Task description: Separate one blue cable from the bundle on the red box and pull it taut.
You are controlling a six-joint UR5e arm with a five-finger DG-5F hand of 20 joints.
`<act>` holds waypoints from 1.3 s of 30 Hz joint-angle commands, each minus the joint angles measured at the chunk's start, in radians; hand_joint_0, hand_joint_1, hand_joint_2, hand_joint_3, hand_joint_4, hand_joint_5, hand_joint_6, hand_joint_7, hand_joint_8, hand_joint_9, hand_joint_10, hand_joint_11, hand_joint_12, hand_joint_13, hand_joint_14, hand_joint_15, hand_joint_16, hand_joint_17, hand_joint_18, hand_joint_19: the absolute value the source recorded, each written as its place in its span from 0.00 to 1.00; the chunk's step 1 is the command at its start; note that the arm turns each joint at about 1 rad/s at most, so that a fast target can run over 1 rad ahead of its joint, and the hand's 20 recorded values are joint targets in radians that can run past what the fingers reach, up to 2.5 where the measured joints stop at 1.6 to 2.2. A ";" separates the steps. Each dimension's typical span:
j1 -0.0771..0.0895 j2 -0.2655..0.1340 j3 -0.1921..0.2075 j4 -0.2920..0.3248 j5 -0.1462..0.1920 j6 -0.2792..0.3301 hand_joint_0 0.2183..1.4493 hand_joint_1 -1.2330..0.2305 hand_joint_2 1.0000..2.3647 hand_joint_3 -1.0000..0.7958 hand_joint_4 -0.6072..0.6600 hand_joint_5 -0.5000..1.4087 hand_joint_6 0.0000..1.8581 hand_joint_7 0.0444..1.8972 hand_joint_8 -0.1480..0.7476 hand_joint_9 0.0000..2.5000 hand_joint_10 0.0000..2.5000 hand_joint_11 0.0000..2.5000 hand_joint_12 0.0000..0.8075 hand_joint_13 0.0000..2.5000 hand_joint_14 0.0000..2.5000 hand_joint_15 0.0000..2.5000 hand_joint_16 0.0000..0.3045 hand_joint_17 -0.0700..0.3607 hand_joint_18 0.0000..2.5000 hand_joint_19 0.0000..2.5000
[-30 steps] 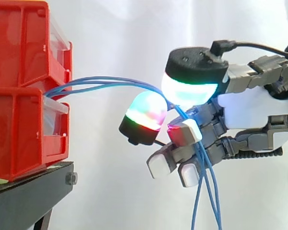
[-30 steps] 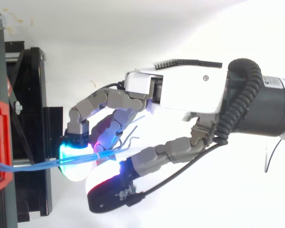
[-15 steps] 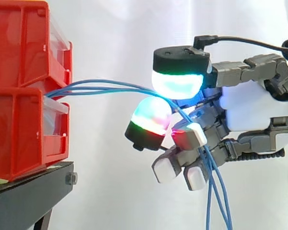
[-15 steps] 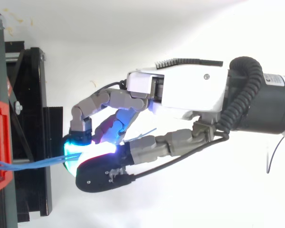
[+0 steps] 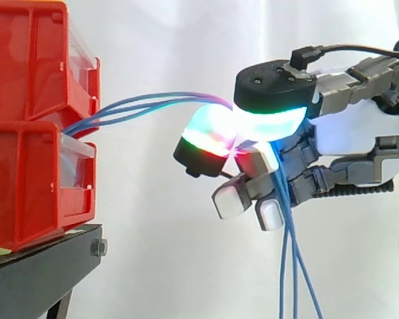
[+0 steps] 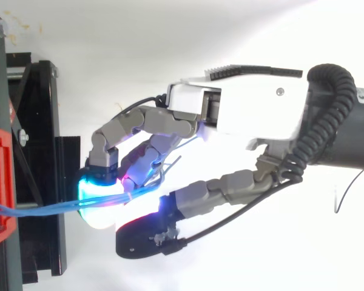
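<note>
My wrist (image 6: 352,127): I come in from the right, held about level.
My hand (image 5: 359,143): fingers curled.
My fingertips (image 5: 209,133): two glowing pads pressed together, pinching the blue cables (image 5: 146,106).
My other fingers: curled in beneath the pinch.

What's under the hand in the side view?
Blue cables hang down from the hand and leave the bottom edge. Their run through the grip is covered by the glowing pads, so how many are pinched cannot be told.
</note>
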 commanded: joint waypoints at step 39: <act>0.000 0.008 0.000 -0.003 0.002 -0.027 0.32 0.46 0.01 0.44 0.61 0.18 0.42 0.48 0.55 0.40 0.00 0.36 0.46 0.35 0.00 0.17 0.15 0.40 0.39 0.22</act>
